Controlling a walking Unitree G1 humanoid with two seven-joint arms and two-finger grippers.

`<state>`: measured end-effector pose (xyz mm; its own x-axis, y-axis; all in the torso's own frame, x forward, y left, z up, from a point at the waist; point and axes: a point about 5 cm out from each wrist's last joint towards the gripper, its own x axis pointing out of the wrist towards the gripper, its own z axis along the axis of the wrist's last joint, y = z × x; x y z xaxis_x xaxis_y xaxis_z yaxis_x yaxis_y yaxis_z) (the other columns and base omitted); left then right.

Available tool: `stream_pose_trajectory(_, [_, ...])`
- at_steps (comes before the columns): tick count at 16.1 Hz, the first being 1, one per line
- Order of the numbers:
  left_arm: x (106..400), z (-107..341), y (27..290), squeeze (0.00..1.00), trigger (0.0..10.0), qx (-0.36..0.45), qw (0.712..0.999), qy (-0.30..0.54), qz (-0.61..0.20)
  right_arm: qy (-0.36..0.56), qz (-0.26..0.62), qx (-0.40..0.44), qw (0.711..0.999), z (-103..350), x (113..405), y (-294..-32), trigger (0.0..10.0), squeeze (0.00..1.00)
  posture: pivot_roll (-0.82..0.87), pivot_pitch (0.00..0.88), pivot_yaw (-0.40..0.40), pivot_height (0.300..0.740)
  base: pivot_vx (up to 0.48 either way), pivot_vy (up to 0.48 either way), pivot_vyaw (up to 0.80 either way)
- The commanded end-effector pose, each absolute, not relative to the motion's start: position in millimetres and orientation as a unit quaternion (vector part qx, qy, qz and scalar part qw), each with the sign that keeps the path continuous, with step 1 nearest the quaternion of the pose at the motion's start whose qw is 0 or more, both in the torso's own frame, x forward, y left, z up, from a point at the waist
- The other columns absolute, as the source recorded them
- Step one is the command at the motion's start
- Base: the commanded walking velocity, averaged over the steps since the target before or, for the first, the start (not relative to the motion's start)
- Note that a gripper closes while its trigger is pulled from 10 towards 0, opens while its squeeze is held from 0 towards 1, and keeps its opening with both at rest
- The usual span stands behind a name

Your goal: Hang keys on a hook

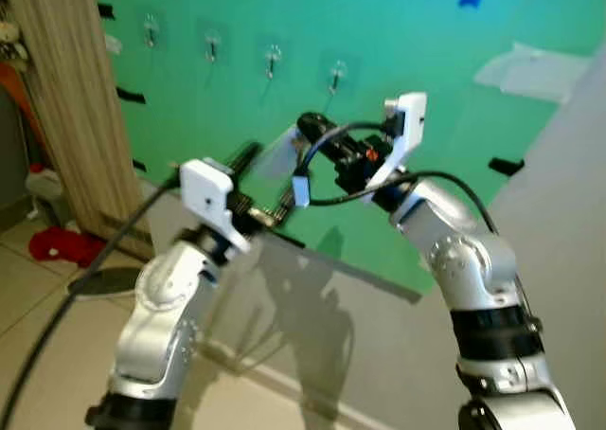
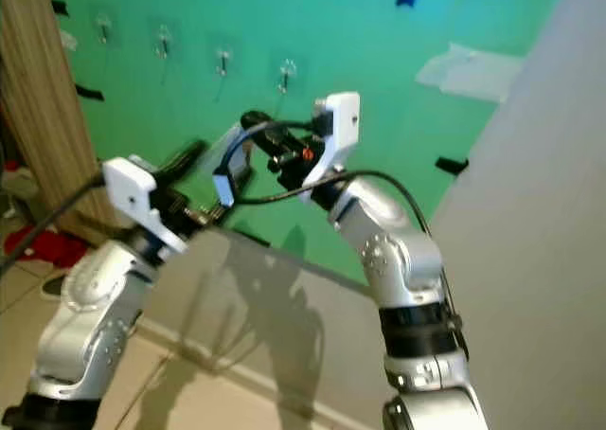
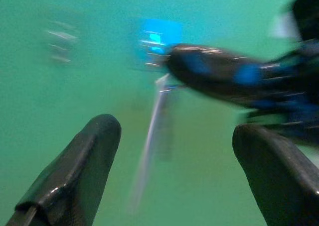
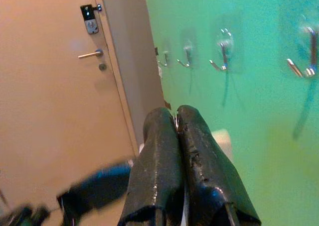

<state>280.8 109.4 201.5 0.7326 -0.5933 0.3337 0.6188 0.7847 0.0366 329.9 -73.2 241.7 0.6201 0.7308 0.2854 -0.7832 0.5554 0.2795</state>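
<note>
Keys: not clearly identifiable; a thin blurred metallic strip hangs near the right gripper, whose fingers are pressed together, possibly pinching it. Green wall carries four hooks at 12 o'clock. Left gripper spread. Judged light, rigid, slippery; grip the ring.

Two silver arms with rounded, glossy joint housings and black bands near the elbows carry white blocky wrist camera mounts, looping black cables and red-and-black fittings by the right gripper, while the left gripper ends in two long, shiny black fingers.
</note>
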Motion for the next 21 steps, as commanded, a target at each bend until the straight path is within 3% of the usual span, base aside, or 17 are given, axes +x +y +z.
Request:
stream_pose_trajectory(1, [275.6,206.7,100.1,0.00,10.0,-0.052,0.912,-0.165,-0.372,-0.071,0.431,0.206,0.876,247.2,334.7,-77.0,10.0,0.00,0.07,0.000,-0.121,0.740,0.000,0.000,0.00])
stream_pose_trajectory(6, [265.1,205.7,95.8,0.00,10.0,-0.043,0.882,-0.140,-0.448,-0.059,0.394,0.270,0.877,248.5,357.3,-79.1,10.0,0.00,0.09,0.000,-0.124,0.740,0.000,0.000,0.00])
stream_pose_trajectory(10, [273.1,207.6,108.2,0.00,10.0,-0.019,0.903,-0.152,-0.401,-0.061,0.377,0.278,0.881,249.3,367.0,-74.1,10.0,0.00,0.09,0.000,-0.122,0.740,0.000,0.000,0.00])
stream_pose_trajectory(21, [267.1,203.1,104.5,0.00,10.0,-0.029,0.901,-0.143,-0.408,-0.087,0.395,0.309,0.861,272.2,365.1,-76.9,10.0,0.00,0.09,0.000,-0.127,0.740,0.000,0.000,0.00])
